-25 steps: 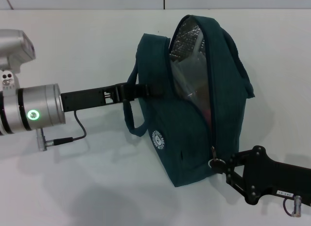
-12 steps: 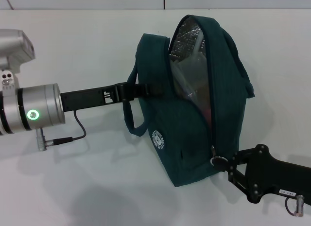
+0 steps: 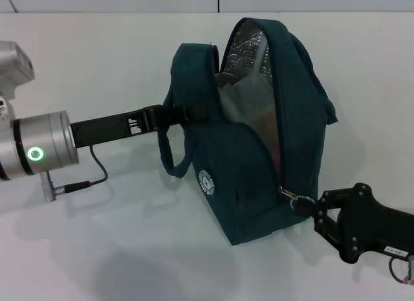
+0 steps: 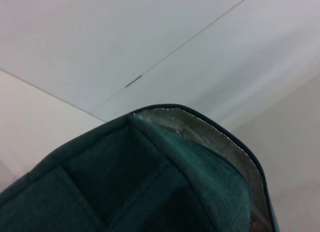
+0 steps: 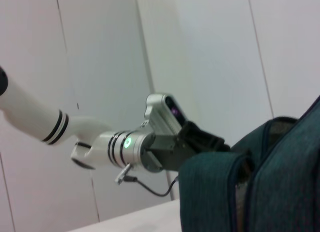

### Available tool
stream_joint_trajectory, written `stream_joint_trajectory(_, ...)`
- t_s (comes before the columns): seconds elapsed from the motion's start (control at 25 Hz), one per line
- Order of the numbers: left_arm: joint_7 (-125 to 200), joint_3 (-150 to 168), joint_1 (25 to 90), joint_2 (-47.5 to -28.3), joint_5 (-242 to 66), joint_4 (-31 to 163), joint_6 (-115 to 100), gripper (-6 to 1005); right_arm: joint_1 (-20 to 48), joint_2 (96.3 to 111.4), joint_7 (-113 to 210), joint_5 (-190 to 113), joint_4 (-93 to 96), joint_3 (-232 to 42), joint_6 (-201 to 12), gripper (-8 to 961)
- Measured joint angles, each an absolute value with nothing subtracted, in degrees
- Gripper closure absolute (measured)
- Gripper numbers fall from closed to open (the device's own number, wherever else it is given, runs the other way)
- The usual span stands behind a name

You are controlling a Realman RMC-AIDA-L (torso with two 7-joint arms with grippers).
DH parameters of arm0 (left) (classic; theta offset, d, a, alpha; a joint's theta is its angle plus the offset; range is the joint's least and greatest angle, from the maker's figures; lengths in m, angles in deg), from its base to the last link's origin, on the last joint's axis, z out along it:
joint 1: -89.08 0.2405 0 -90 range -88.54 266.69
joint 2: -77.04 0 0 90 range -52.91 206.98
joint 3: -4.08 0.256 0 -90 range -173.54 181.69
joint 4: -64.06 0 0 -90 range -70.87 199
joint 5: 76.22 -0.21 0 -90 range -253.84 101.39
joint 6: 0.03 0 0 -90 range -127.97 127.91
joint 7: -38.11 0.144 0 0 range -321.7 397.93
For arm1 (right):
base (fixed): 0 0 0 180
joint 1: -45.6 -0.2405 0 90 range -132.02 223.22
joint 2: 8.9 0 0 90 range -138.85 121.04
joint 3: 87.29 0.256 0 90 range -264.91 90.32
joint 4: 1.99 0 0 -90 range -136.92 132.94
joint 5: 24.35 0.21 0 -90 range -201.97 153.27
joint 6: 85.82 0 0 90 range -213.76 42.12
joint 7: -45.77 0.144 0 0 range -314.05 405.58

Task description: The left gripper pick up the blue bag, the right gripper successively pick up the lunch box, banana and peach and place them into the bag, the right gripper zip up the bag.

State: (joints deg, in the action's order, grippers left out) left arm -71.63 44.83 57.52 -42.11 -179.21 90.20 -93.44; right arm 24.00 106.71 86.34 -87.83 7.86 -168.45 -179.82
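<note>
overhead, the left gripper (image 3: 194, 112) is clamped on a handle of the blue bag (image 3: 259, 139), which stands on the table (image 3: 97, 249); the right gripper (image 3: 315, 210) pinches the zipper ring (image 3: 296, 199) low on the bag's right. only the left wrist view shows the foil lining (image 4: 200, 132) close up.

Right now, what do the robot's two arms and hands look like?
The left hand is a slim black claw on a long black bar joined to a silver cylinder with a glowing green ring; a thin black cable loops beneath to a metal plug. The right hand is a black two-fingered claw on a chunky all-black body bearing a small white label.
</note>
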Motion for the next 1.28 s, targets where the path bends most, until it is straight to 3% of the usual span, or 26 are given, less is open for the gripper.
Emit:
stream_joint_trajectory(0.72, -63.5, 44.9, 59.0, -42.31, -176.8, 90.2, -95.3, 948, 24.3, 106.67, 86.0, -87.1, 7.9, -165.4, -183.6, 936)
stream_joint_trajectory(1.28, -52.2, 44.8, 63.6, -42.17, -166.5, 90.5, -101.0, 436, 24.1, 106.85, 86.0, -85.3, 9.2, -165.4, -185.1, 936)
